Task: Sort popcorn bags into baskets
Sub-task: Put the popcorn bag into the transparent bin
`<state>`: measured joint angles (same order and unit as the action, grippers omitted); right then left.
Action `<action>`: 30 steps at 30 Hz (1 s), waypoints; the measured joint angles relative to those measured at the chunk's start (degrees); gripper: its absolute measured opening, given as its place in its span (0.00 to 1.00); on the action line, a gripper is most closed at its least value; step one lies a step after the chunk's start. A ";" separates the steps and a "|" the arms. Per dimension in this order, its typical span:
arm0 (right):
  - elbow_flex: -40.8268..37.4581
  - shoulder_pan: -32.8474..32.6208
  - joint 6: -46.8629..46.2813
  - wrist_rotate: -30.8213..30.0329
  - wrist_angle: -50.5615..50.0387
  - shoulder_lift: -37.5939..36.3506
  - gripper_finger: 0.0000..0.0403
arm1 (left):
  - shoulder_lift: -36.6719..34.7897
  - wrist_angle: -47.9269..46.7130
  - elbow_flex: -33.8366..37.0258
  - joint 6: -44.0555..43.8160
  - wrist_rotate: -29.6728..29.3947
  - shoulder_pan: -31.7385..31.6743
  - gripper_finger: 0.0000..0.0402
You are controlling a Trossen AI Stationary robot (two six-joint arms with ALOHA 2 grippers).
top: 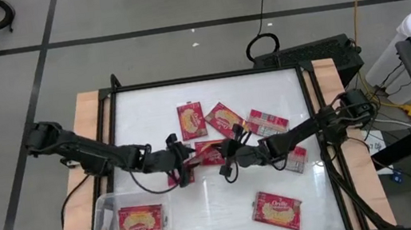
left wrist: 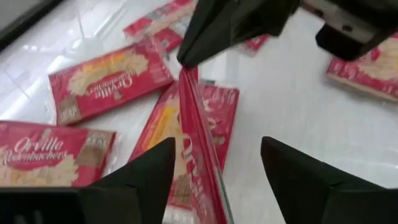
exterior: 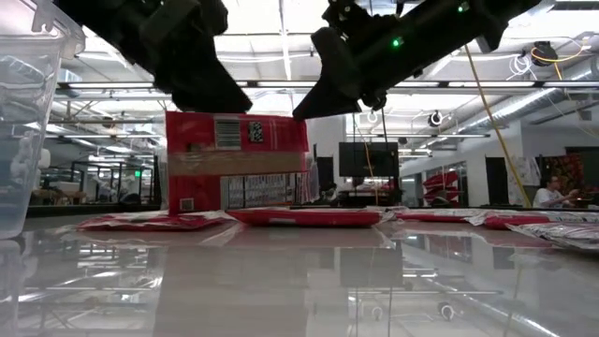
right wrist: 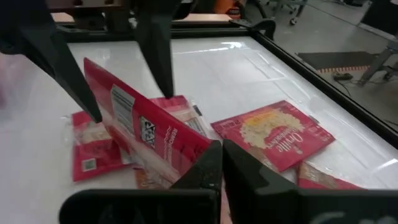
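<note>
One red popcorn bag (exterior: 234, 164) stands on its long edge mid-table, its printed back toward the near edge. My right gripper (right wrist: 222, 163) is shut on its right end. My left gripper (left wrist: 214, 168) is open. Its two fingers stand on either side of the bag's left end (left wrist: 200, 155), and no touch shows. Several more popcorn bags lie flat around it, one (top: 192, 121) behind and one (top: 277, 208) near the front. The clear basket (top: 106, 213) sits at the near left corner with at least two bags lying in it. My right gripper pinches the bag's right end near its upper corner (exterior: 299, 122) between its two fingers. The fingers come from the table's right, slanting a little downward. The bag stands upright on edge, its lower edge (exterior: 234, 212) down at the flat bags; whether it rests on them I cannot tell.
Flat bags (top: 226, 118) (top: 267, 121) (top: 296, 159) lie close under and behind both grippers. The table's dark frame (top: 310, 116) runs along the sides. Bare white tabletop (top: 211, 211) lies between the basket and the near right bag.
</note>
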<state>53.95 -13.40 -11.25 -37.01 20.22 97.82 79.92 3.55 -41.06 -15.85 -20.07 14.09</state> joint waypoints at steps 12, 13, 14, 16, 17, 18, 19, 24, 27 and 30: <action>0.00 0.06 -0.03 1.31 0.93 0.00 0.00 | 0.00 -8.69 0.04 -0.76 3.45 -2.23 0.26; 0.02 -0.06 -0.03 1.31 1.22 0.00 0.00 | 0.00 -8.46 0.04 -0.58 3.59 -2.21 0.22; 0.02 -0.18 0.05 1.29 1.42 0.00 0.00 | 0.00 -8.21 0.04 -0.22 3.75 -2.23 0.19; 0.02 -0.30 0.81 1.25 1.94 -0.07 0.00 | -0.07 -7.86 0.04 0.77 3.77 -2.14 0.11; 0.02 -0.38 1.12 1.30 1.94 -0.47 0.00 | -0.10 -7.86 0.04 1.44 3.67 -1.98 0.07; 0.02 -0.47 1.45 1.31 1.86 -0.89 0.00 | -0.11 -7.74 0.04 2.07 3.55 -1.94 0.05; 0.02 -0.53 1.58 1.31 1.86 -1.52 0.00 | -0.18 -7.61 0.04 2.87 3.53 -1.86 0.04; 0.09 -1.55 1.98 1.06 -0.15 -6.42 0.01 | -3.72 -8.23 0.13 7.40 0.28 -1.08 0.07; 0.09 -2.73 2.55 0.99 -2.14 -9.00 0.06 | -7.77 -8.32 0.13 12.19 -2.86 0.32 0.06; 0.09 -3.27 -1.66 1.01 -2.55 -11.03 0.13 | -12.14 -8.30 0.13 18.20 -8.27 2.91 0.04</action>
<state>54.04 -16.67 -12.91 -36.01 17.67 86.80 67.77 -4.75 -40.93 2.35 -28.33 17.00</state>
